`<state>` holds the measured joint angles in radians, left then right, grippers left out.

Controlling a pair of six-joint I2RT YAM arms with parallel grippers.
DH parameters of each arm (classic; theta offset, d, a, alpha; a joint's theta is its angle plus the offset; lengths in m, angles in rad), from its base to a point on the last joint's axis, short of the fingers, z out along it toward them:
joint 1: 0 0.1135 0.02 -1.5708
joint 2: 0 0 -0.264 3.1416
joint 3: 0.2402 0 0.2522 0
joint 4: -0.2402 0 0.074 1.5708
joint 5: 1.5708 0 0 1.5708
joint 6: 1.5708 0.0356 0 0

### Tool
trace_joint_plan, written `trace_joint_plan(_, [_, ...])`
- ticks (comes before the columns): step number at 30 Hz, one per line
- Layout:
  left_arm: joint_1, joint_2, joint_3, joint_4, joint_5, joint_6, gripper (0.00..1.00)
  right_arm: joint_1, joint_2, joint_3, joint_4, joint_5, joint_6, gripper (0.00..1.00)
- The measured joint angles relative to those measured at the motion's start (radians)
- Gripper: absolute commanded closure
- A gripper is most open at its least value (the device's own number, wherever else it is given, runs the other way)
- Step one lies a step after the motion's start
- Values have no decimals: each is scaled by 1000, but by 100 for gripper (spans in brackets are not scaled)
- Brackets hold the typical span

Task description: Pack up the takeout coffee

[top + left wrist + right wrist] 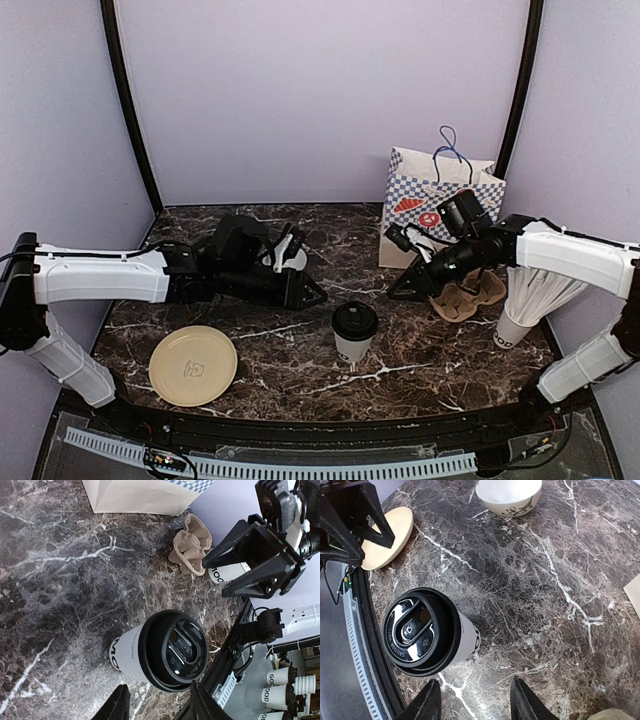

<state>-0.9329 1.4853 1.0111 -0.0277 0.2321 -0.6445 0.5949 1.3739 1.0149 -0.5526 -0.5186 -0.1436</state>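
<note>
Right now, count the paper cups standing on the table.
2. The lidded cup stands front centre; the cup of white sticks stands at the right edge, beside the cardboard carrier. More may be hidden inside the bag.

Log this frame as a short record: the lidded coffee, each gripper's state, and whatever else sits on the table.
lidded cup: upright on the marble table, front centre, black lid on, not held
left gripper: open, empty, left of the cup
right gripper: open, empty, right of the cup
cup carrier: right of the cup, in front of the paper bag
paper bag: upright, back right
others: yellow plate front left; white bowl at the back; cup of white sticks far right
</note>
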Motion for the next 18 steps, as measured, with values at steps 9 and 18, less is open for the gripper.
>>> trace_joint_plan(9, [2, 54, -68, 109, 128, -146, 60, -27, 66, -6, 93, -135, 65, 56])
trace_joint_plan(18, [2, 98, -78, 161, 169, -179, 60, -27, 145, -6, 86, -195, 63, 49])
